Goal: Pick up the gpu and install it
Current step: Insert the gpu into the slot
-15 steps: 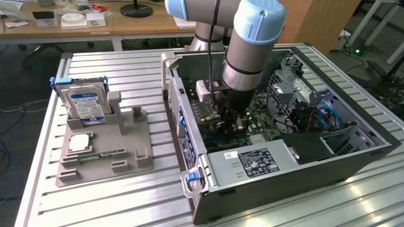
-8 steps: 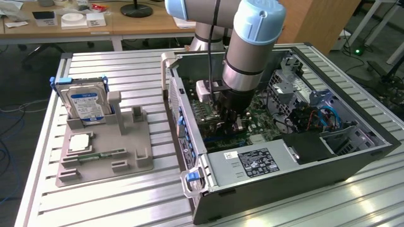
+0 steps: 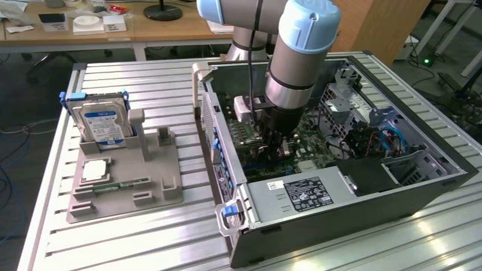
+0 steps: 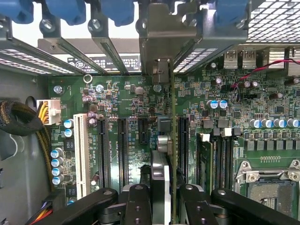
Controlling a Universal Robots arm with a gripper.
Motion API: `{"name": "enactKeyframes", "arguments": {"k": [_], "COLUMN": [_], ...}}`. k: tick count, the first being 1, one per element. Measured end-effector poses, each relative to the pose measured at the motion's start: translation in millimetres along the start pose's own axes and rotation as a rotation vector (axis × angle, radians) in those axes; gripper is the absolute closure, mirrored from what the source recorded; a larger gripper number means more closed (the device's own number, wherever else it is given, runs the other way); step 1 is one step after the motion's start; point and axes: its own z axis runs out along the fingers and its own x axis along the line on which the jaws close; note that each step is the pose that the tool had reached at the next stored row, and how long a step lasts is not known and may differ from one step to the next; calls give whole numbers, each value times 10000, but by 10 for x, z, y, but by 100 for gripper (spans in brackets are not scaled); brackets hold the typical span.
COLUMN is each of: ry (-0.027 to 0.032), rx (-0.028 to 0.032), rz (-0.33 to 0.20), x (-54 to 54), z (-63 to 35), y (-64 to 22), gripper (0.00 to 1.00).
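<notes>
Here the gripper (image 4: pixel 165 197) has its fingers (image 4: pixel 138 206) clenched on the gpu (image 4: pixel 172 140), held edge-on and upright over the motherboard (image 4: pixel 225 117) inside the open computer case (image 3: pixel 421 189), its bracket toward the rear slot covers (image 4: pixel 110 47).

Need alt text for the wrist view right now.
The gripper holds the gpu edge-on above the green motherboard, over its black expansion slots. The card's silver bracket meets the case's rear slot openings.
</notes>
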Motion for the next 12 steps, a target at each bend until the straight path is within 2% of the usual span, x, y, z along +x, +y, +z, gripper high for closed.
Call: {"name": "enactKeyframes", "arguments": {"k": [12], "ry": [-1], "rx": [3], "rz": [-1], "x": [-3], "z": [50], "y": [10], "gripper": [72]}}
